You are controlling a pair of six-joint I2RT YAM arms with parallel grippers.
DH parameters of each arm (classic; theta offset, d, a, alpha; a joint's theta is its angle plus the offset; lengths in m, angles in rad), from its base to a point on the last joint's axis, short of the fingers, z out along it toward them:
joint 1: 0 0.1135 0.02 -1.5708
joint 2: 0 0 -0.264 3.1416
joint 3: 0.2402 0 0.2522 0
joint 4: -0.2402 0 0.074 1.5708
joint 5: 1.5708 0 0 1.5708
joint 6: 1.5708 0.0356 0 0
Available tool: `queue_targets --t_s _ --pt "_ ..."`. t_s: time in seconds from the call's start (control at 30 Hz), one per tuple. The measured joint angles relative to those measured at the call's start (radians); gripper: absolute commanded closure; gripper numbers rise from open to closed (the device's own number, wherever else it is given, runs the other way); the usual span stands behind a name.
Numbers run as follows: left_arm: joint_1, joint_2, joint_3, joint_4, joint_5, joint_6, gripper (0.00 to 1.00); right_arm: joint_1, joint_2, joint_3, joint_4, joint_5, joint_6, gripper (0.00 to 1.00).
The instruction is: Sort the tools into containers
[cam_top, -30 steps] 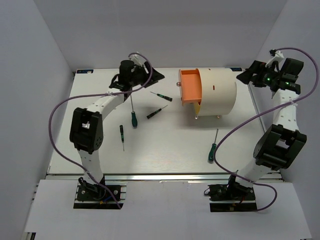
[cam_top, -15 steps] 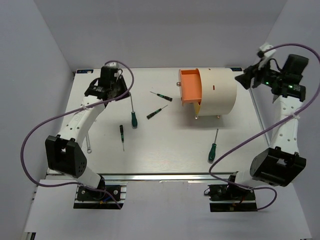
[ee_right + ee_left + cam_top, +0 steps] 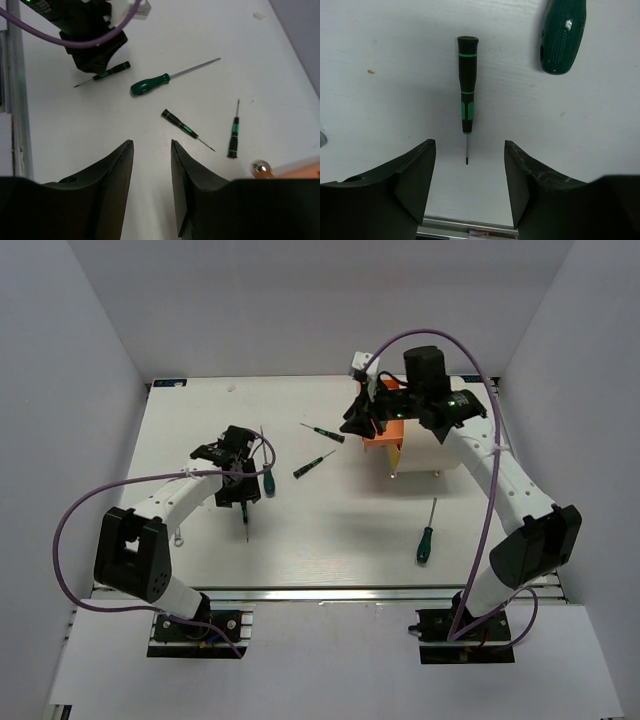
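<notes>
Top view: the left gripper (image 3: 243, 492) hangs low over the white table (image 3: 330, 530); the right gripper (image 3: 358, 422) sits by the orange drawer (image 3: 383, 430). Left wrist: jaws apart and empty, a slim black-and-green screwdriver (image 3: 466, 100) lying with its tip between them. Right wrist: jaws narrowly apart, gripping nothing

No text, number or brand can be read in any view. A small pale strip (image 3: 172, 383) on the table (image 3: 330, 540), at the upper left of the top view, is too small to read; the black-and-green screwdriver (image 3: 467, 95) at the left wrist view's centre bears only plain green bands
</notes>
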Motion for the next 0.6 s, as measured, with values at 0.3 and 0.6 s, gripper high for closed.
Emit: queue_targets --t_s 0.3,0.6 --pt "-0.028 0.163 -0.01 0.125 -0.064 -0.003 0.41 0.061 0.031 0.0 0.003 0.045 0.056 0.54" --pt "-0.027 0.253 -0.01 0.211 -0.078 -0.001 0.57 0.061 -0.011 -0.029 0.007 0.084 0.063 0.51"
